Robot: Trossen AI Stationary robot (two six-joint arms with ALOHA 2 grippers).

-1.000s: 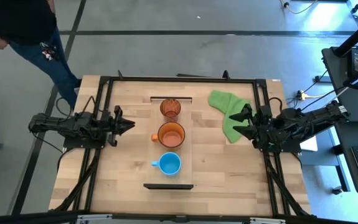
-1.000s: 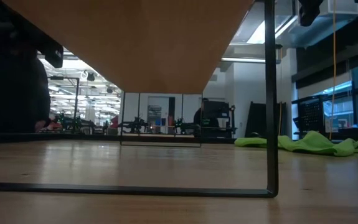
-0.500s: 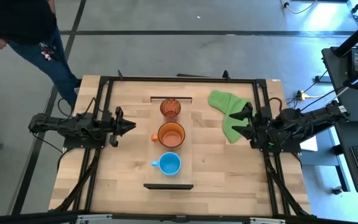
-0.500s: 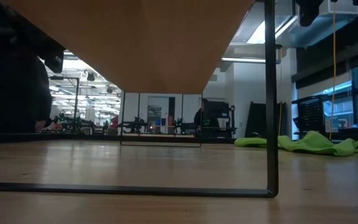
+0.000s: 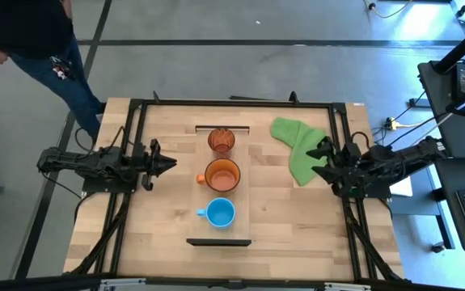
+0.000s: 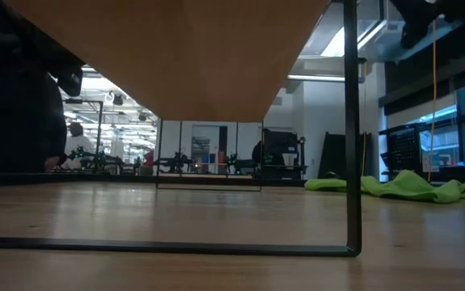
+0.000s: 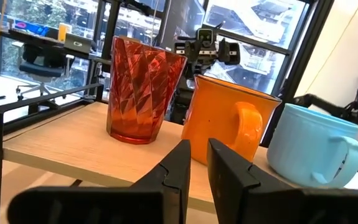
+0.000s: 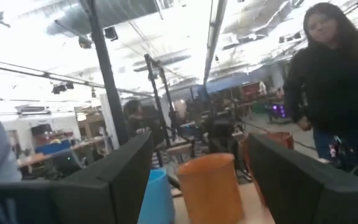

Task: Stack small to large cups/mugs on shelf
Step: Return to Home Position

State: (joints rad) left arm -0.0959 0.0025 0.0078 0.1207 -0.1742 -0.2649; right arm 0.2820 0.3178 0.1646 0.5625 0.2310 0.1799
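Observation:
The shelf (image 5: pixel 244 166) is a light-wood board raised on a thin dark frame (image 6: pixel 352 121) at the table's middle. Three vessels stand on it in a row. The reddish tumbler (image 5: pixel 221 141) is farthest, the orange mug (image 5: pixel 221 175) is in the middle, and the light-blue mug (image 5: pixel 219 212) is nearest. They also show in the left wrist view: tumbler (image 7: pixel 142 90), orange mug (image 7: pixel 228 121), blue mug (image 7: pixel 312 146). My left gripper (image 5: pixel 173 164) is shut and empty, left of the shelf. My right gripper (image 5: pixel 323 160) is open and empty, right of the shelf by the green cloth.
A green cloth (image 5: pixel 295 144) lies crumpled on the table at the far right, just beside my right gripper. A person (image 5: pixel 30 32) stands beyond the table's far left corner. Bare tabletop lies on both sides of the shelf.
My right gripper has drawn back a little toward the table's right edge. The cups have not moved.

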